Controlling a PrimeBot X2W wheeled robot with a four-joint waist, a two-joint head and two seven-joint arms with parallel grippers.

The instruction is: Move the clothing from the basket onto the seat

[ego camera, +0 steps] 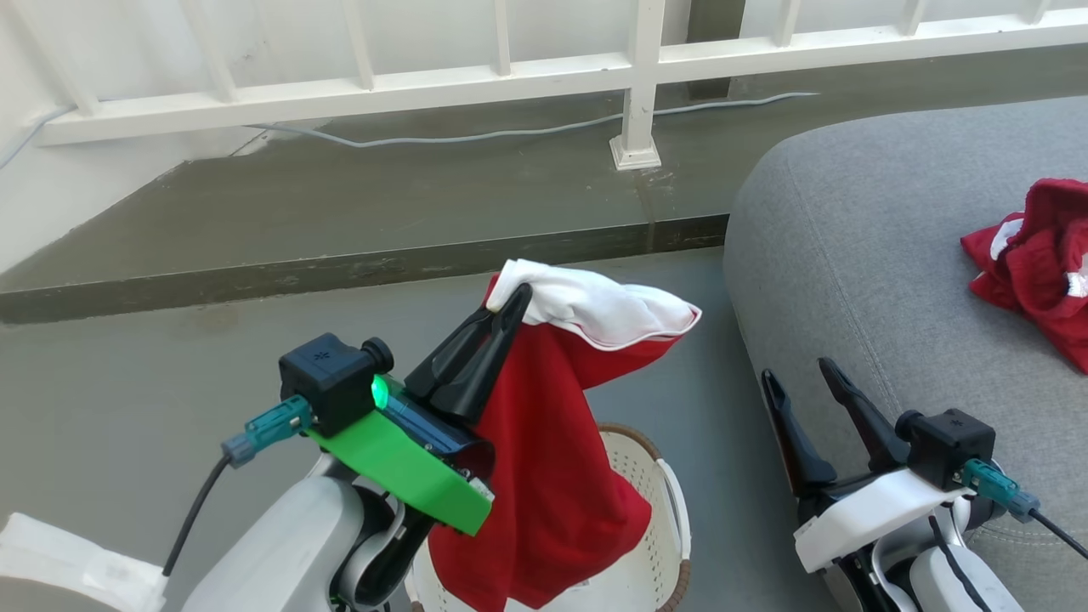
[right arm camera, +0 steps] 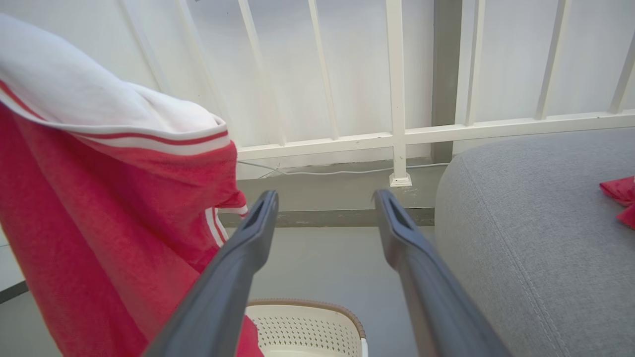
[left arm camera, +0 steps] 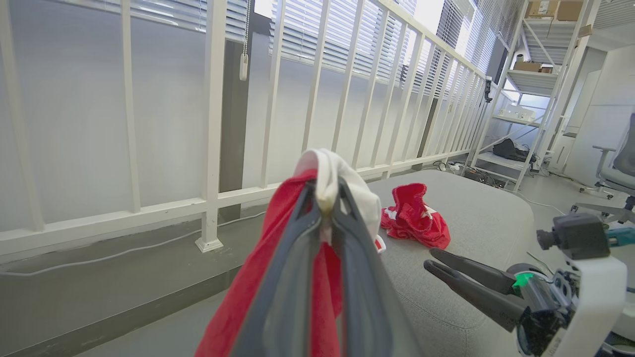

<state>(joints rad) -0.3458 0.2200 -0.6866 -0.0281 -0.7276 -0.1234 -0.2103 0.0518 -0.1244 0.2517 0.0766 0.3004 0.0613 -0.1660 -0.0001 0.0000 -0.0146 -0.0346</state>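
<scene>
Here: grips red garment (ego camera: 552,442) in clamped left hand (ego camera: 520,294), centre frame, above basket (ego camera: 677,501); holds right hand (ego camera: 795,371) apart, lower right, beside seat (ego camera: 867,255).

Grey floor (ego camera: 127,399), raised ledge (ego camera: 382,212), white railing (ego camera: 510,78), window blinds (left arm camera: 297,29), metal shelving (left arm camera: 533,82)

Black left end effector (ego camera: 515,299), green bracket (ego camera: 399,467)

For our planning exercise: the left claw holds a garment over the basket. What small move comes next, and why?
Probably move the right claw leftward to take the left claw's garment: that garment hangs over the basket; the other garment lies on the seat.
</scene>
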